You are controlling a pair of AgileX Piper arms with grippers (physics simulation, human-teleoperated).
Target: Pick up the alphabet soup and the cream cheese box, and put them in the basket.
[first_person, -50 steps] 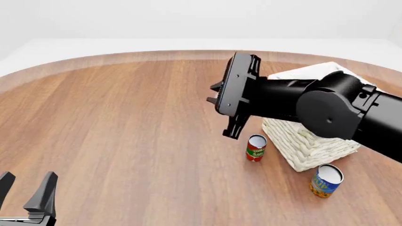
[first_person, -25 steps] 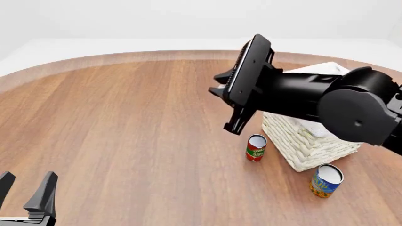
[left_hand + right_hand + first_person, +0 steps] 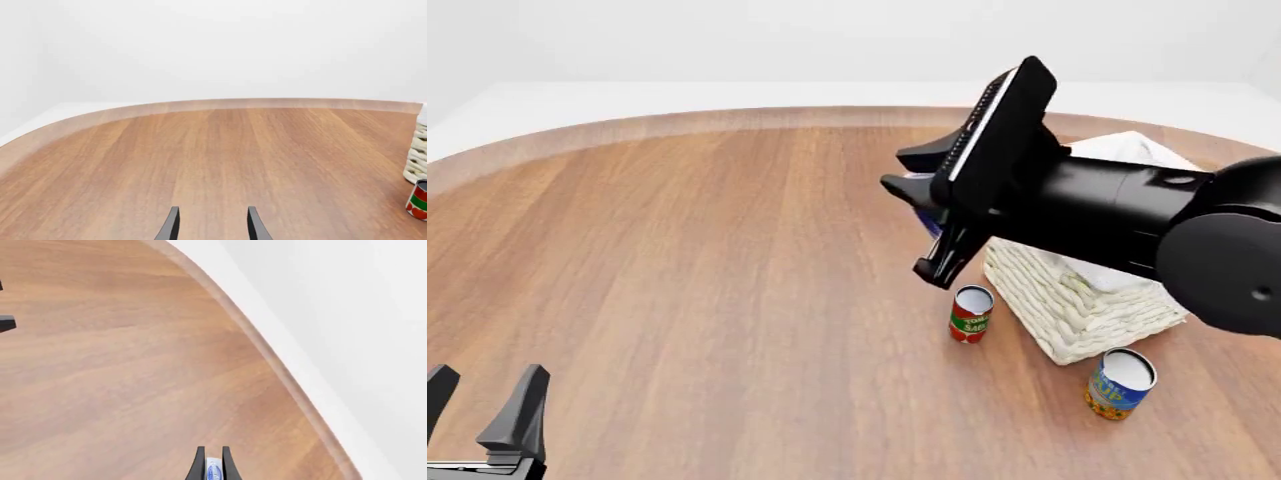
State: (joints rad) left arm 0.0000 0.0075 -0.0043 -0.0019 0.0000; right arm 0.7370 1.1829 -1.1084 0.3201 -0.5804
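My right gripper (image 3: 908, 180) hangs in the air just left of the basket (image 3: 1081, 300), well above the table. In the right wrist view the gripper (image 3: 212, 467) is shut on the cream cheese box (image 3: 213, 472), a thin white and blue sliver between the fingers. A bit of the cream cheese box (image 3: 926, 218) shows under the hand in the front view. The alphabet soup (image 3: 1120, 382) stands upright by the basket's near corner. At the near left edge my left gripper (image 3: 481, 412) rests open and holds nothing; in its wrist view the left gripper (image 3: 212, 227) is also open.
A red-and-green can (image 3: 970, 313) stands upright just left of the basket's near side; the same can (image 3: 418, 200) and the basket's wicker wall (image 3: 417, 155) show in the left wrist view. The round wooden table (image 3: 694, 260) curves away at the far side.
The right arm has risen and swung to the right toward the basket with the cream cheese box in its grip. The left arm and both cans have not moved.
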